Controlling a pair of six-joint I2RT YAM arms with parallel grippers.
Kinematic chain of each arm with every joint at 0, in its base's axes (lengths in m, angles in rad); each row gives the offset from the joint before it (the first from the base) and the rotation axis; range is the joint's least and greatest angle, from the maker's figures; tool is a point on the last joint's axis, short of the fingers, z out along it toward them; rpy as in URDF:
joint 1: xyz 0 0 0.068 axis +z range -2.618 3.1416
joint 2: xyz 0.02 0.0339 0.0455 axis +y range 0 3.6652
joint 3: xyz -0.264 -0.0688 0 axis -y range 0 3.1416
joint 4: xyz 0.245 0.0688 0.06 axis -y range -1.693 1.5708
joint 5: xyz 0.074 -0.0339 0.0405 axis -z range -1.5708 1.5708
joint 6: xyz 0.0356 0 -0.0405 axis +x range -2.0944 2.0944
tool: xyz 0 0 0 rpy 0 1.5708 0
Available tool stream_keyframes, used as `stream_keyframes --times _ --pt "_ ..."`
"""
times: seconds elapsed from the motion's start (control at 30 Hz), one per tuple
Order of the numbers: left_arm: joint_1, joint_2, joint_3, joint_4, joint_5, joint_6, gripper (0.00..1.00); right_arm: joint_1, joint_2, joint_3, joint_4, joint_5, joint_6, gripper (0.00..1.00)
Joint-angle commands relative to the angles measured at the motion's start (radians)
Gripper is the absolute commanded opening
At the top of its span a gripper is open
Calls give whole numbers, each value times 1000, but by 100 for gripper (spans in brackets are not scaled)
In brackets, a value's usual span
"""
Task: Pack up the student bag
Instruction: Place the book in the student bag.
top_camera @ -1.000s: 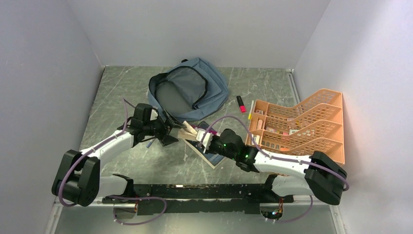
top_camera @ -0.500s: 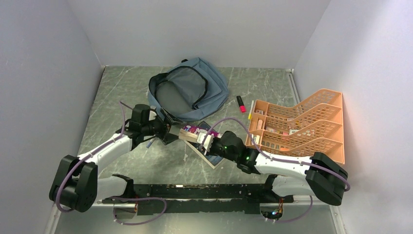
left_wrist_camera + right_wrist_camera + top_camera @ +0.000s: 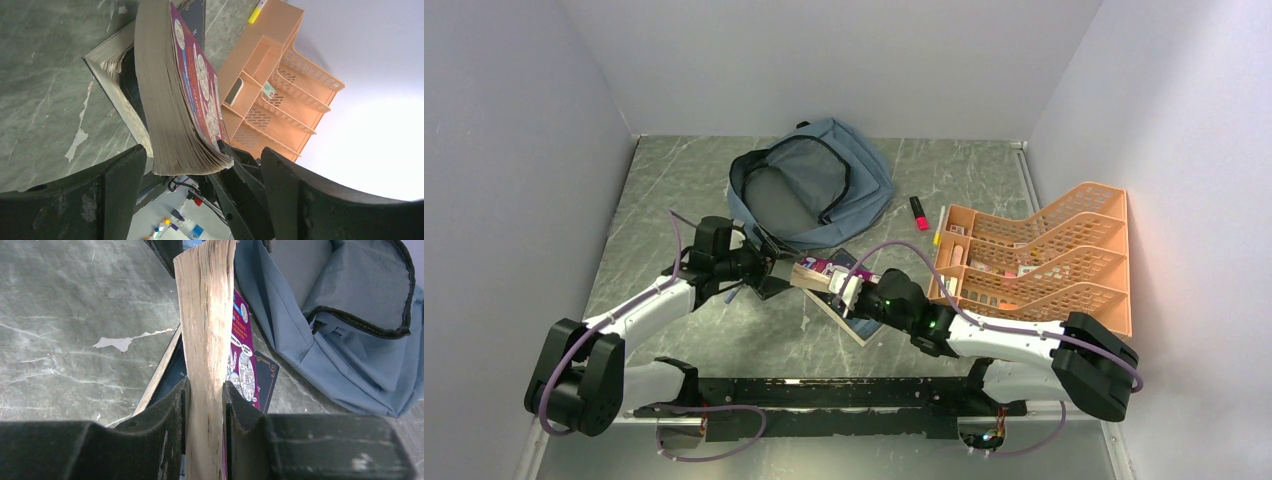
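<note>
Blue-grey bag (image 3: 869,185), likely floppy, is best taken by its zip rim (image 3: 360,326); book (image 3: 165,100) is clamped in right gripper (image 3: 205,387), left gripper (image 3: 202,165) parted.

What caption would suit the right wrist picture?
Right gripper clamps a thick paperback near the open student bag.

Both arms, the left arm (image 3: 639,305) and the right arm (image 3: 1014,340), have white shells on the long links and bulky black joint housings. A purple cable (image 3: 894,241) loops along each. Green lights (image 3: 931,321) glow on the right arm. The left tool (image 3: 200,195) and right tool (image 3: 205,440) have blocky matte-black fingers (image 3: 150,445). A black rail (image 3: 824,392) carries the bases at 6 o'clock.
</note>
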Motion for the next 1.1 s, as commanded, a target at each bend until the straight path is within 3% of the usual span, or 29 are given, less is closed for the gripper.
stream_keyframes --times 0.0,0.23,0.53,0.73,0.93,1.07 --pt "-7 -8 3 4 2 14 88 10 1 31 117 13 5 0" --pt "-7 -8 3 -31 -11 35 89 12 -8 41 111 76 -13 0" --pt "-7 45 4 40 11 8 88 23 2 60 81 -29 13 0" --pt "-19 72 35 41 6 13 87 64 69 85 96 0 -13 0" --pt "-24 74 17 54 7 15 72 73 84 89 119 18 -25 0" --pt "-24 76 -6 80 14 13 55 73 70 80 82 12 -31 25"
